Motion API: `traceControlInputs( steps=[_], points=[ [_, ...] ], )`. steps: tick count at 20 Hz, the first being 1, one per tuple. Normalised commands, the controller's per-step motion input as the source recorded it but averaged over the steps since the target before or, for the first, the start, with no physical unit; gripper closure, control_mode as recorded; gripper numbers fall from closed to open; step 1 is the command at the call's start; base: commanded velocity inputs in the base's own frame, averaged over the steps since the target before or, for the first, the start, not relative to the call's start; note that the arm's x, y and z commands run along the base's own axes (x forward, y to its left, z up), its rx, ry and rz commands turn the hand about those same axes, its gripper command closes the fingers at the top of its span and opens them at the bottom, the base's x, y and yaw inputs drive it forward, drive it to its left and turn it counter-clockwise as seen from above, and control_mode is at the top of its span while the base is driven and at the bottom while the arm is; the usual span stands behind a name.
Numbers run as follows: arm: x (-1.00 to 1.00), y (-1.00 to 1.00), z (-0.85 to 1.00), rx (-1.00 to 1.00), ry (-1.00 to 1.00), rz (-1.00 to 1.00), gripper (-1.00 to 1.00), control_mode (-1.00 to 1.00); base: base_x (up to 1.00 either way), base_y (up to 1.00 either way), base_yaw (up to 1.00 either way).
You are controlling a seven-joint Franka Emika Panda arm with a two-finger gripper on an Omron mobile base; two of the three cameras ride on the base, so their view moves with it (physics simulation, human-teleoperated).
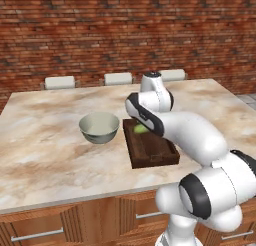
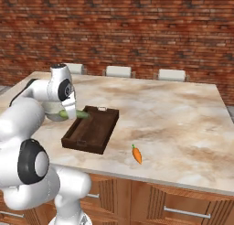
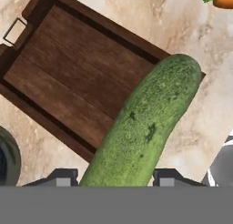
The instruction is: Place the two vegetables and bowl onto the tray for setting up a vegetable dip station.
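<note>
One bowl (image 1: 99, 127) sits left of centre in the left base view, on the marble counter (image 1: 45, 140), just beside the tray (image 1: 150, 152). At that view's centre the gripper (image 1: 141, 127) hangs over the tray's far end, pinching the cucumber (image 1: 140, 129). In the hand view the cucumber (image 3: 142, 127) runs diagonally from between the fingertips, above the tray's (image 3: 63, 77) bare boards. Right of centre in the right base view, the carrot (image 2: 136, 154) lies on the counter, apart from the tray.
</note>
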Motion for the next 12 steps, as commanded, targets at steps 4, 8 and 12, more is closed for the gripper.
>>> traceControlInputs(
  steps=[4,8,12],
  points=[
    [0.60,-0.14,0.00,0.00,0.00,0.00,1.00,-1.00,0.00,0.00,0.00],
    [0.63,-0.18,0.00,0.00,0.00,0.00,1.00,-1.00,0.00,0.00,0.00],
    [0.59,-0.26,0.00,0.00,0.00,0.00,1.00,-1.00,0.00,0.00,0.00]
  ],
)
